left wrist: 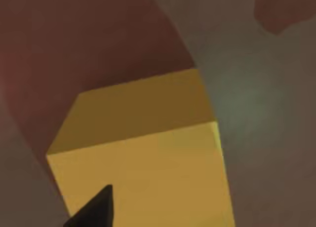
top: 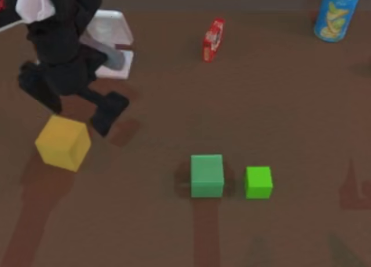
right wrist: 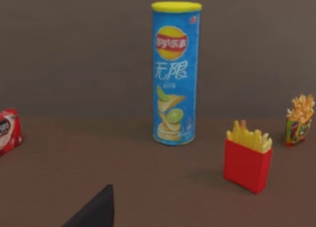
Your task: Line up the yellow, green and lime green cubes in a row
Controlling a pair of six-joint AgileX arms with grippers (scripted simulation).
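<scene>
From above, the left end effector hangs over the desk's left side, just above and beside the yellow cube; I cannot tell how far its fingers are spread. The green cube and lime green cube sit side by side near the middle, well apart from the yellow one. A red packet and blue can stand at the far edge.

The left wrist view is filled by the yellow cube, with one dark fingertip before it.

The right wrist view shows the can, a fries box and one fingertip.

Overhead view, two wrist close-ups
</scene>
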